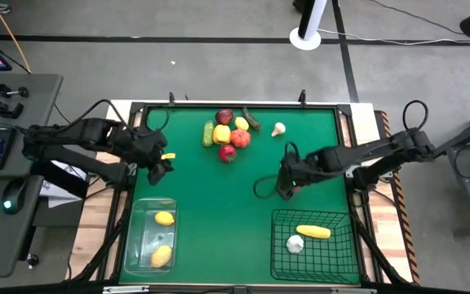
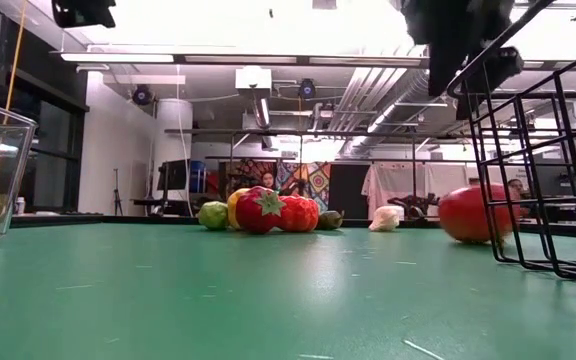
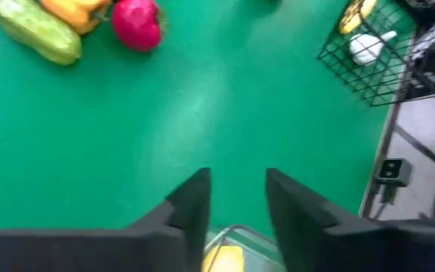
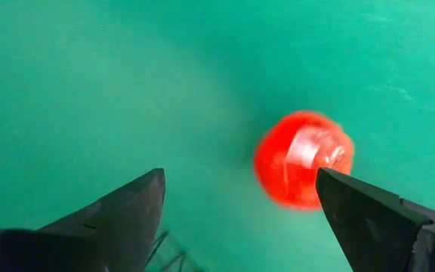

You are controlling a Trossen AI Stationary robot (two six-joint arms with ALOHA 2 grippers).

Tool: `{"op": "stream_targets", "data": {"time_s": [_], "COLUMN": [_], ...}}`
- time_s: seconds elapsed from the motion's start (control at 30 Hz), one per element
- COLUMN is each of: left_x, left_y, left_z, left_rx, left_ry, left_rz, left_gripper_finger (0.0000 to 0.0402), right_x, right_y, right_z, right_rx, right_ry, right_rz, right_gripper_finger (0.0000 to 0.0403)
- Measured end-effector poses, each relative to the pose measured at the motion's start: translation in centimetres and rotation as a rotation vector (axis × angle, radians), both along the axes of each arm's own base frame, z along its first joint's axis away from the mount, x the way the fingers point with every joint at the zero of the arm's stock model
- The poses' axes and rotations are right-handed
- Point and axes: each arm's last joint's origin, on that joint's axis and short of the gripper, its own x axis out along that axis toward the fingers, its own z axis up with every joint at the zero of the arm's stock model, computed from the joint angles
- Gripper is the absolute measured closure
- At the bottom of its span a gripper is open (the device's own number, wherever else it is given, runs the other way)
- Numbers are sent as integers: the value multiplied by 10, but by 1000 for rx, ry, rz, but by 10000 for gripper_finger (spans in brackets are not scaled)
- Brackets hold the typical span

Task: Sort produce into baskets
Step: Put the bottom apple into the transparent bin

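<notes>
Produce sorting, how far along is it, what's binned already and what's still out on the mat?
Done: two yellow pieces lie in the clear bin; a yellow piece and a white garlic lie in the wire basket.
In hand: nothing is gripped. The right tool hangs open over a red tomato; the left tool is empty above the clear bin.
Left: the tomato, the pile at the mat's far side and another garlic.

Two dark jointed arms, looped black cables (wedge-shaped black fingers).
</notes>
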Motion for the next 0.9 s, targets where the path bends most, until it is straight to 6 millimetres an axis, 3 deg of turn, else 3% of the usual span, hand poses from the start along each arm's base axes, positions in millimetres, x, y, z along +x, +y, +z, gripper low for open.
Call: {"op": "stream_targets", "data": {"time_s": [0.17, 0.37, 0.53, 0.9], "left_x": [8, 17, 22, 23], "left_y": [1, 0, 0, 1], "left_z": [-4, -11, -14, -14], "left_rx": [-42, -50, -39, 6], "left_ry": [32, 81, 104, 96], "left_rz": [-9, -21, -35, -5], "left_gripper_finger": [171, 96, 83, 82], "right_x": [-10, -27, -23, -43], "right_y": [-30, -33, -31, -28], "right_z": [-9, -33, -62, -108], "right_rx": [19, 90, 199, 218], "right_ry": [136, 286, 159, 206], "right_rz": [-151, -178, -244, -424], "right_gripper_finger": [66, 66, 66, 66]}}
